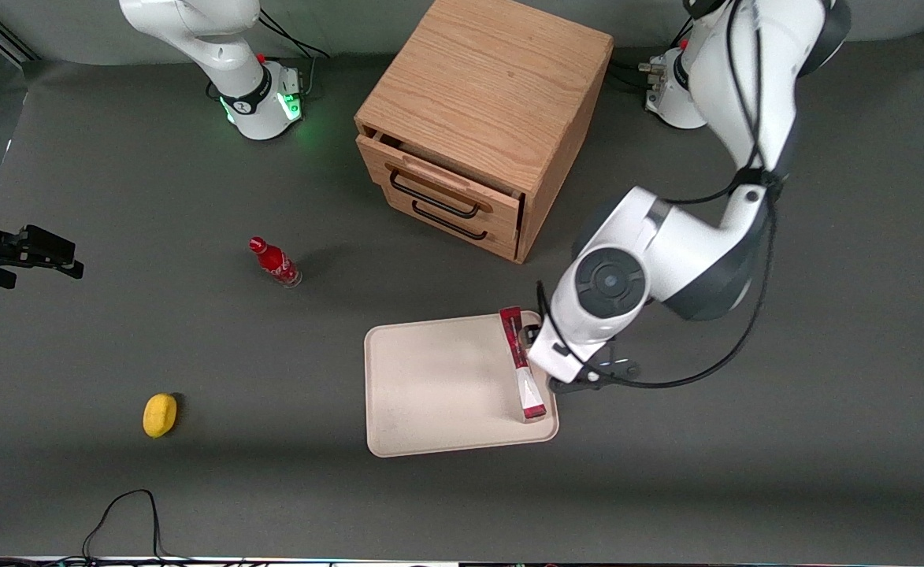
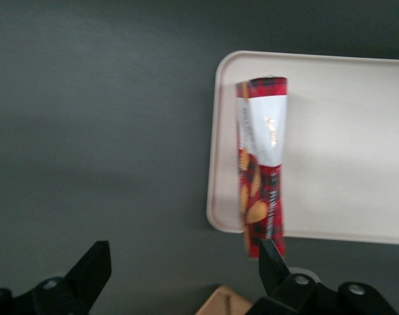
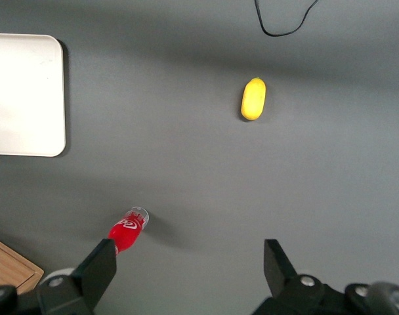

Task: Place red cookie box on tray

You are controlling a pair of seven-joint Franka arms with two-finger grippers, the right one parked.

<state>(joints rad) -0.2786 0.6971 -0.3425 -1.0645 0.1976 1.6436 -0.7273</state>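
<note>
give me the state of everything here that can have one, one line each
red cookie box: standing on its long edge on the tray, along the rim, released
tray: flat on the table, holding only the box
gripper: open, raised well above the tray and the box
wooden drawer cabinet: top drawer slightly open, lower shut
red bottle: upright
yellow lemon: lying on the table

Front view read as a clock face, centred on the grey table mat.
- Wooden drawer cabinet at 12 o'clock. It has two drawers with black handles, and the upper one is pulled out slightly.
- Small red bottle at 8 o'clock from the cabinet, standing apart from it.
- Yellow lemon-like object at 7 o'clock from the bottle, well apart.
- Black cable looped at 6 o'clock from the yellow object, nearest the camera.
</note>
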